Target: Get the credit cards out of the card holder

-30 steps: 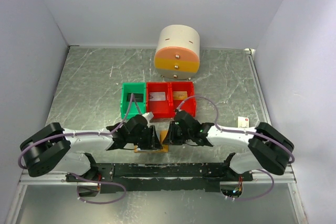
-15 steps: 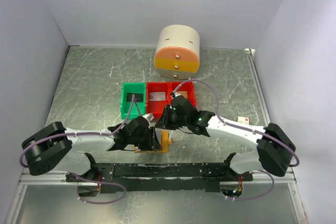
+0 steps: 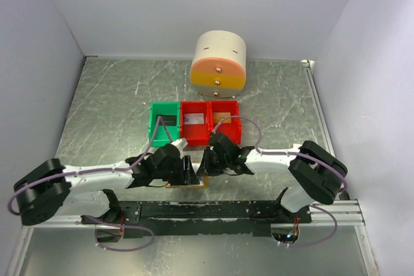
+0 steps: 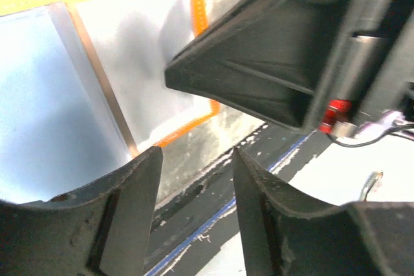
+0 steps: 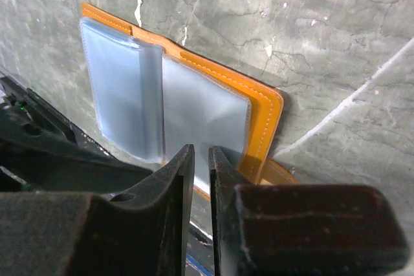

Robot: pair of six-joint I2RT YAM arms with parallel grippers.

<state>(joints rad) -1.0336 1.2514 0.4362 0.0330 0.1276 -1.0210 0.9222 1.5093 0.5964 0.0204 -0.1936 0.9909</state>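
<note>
1. The right end effector (image 5: 200,159) has come back from the far red bins (image 3: 194,135) to the card holder (image 5: 200,114), which lies open at the near edge of the surface (image 3: 103,108). Its jaws are almost closed and empty.
2. The left end effector (image 4: 194,166) stays beside the holder, jaws parted, holding nothing.
3. Another card pull probably comes next, though I cannot tell whether any credit cards remain inside.

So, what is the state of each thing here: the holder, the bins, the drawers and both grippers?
card holder: lying open, pockets up
left gripper: open, holding nothing
right gripper: jaws almost together, nothing seen between them
green bin: a dark flat thing inside
red bins: pale card in one, gold card in the other
drawer unit: drawers closed
</note>
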